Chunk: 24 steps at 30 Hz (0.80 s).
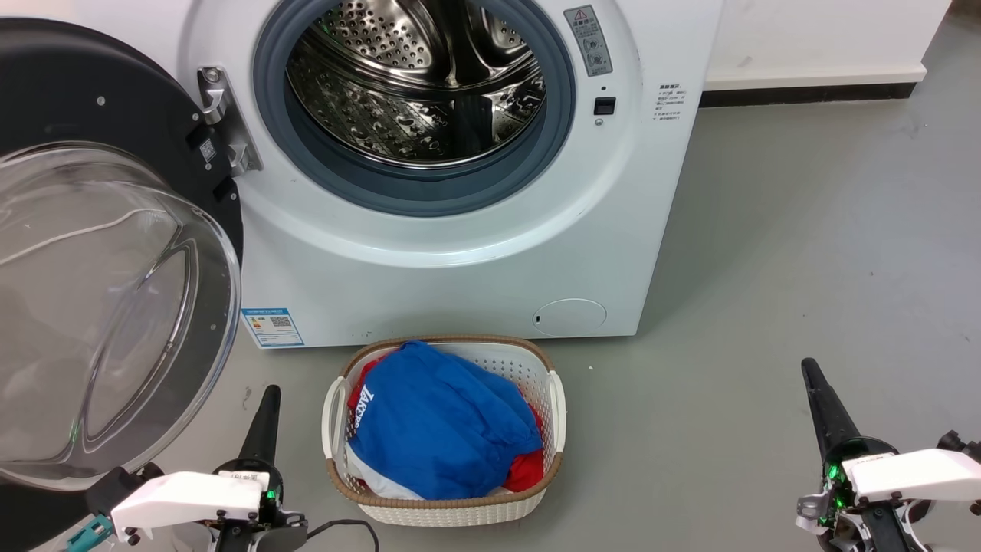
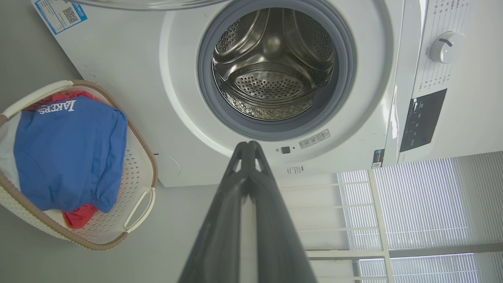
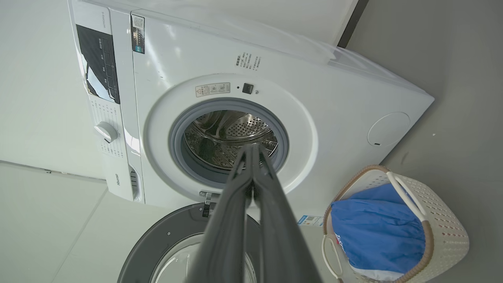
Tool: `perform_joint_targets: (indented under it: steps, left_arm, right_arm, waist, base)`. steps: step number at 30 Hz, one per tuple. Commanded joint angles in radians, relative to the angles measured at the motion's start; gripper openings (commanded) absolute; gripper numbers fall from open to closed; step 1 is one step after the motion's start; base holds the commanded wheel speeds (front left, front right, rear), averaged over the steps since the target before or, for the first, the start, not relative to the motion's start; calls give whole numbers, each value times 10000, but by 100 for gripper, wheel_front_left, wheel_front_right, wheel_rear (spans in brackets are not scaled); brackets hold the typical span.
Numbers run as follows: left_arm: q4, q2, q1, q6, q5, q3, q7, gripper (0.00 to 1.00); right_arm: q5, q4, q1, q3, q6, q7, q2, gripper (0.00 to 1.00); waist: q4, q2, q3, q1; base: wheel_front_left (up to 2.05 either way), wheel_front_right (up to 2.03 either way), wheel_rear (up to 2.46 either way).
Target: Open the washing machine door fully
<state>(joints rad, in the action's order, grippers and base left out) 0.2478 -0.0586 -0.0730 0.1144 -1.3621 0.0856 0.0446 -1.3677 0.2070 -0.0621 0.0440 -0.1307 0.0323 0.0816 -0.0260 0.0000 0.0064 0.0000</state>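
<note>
The door point(image 1: 115, 307) stands wide just beside the left gripper point(image 1: 268, 397), pressed together like the right gripper point(image 1: 810, 369); a careless lift could strike its glass.

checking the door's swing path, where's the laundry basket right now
In the head view the laundry basket sits on the floor at lower centre, just in front of the washing machine, right of the open door and the left gripper.

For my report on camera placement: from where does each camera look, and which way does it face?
Head: high, facing down at washing machine door, steel drum, laundry basket; left gripper, right gripper low.
Left wrist: along shut left gripper toward drum.
Right wrist: along shut right gripper toward drum, door below.
All share drum and basket.
</note>
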Motion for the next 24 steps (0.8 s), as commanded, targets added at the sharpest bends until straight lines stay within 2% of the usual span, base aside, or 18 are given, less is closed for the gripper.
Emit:
perform_joint_targets:
  steps: [1,24]
  left_arm:
    - [-75,-10,-241,46,-180,56,71,0]
    - [-47,65,-374,152,-1817,236,523,0]
  right_arm:
    - [-210,4,-230,31,-1,45,26,0]
    - [-2008,263,-432,245,-1,380,-28,0]
  waist:
    - [8,0,-1,0]
    - [173,0,-21,0]
  base:
    - [0,0,0]
    - [0,0,0]
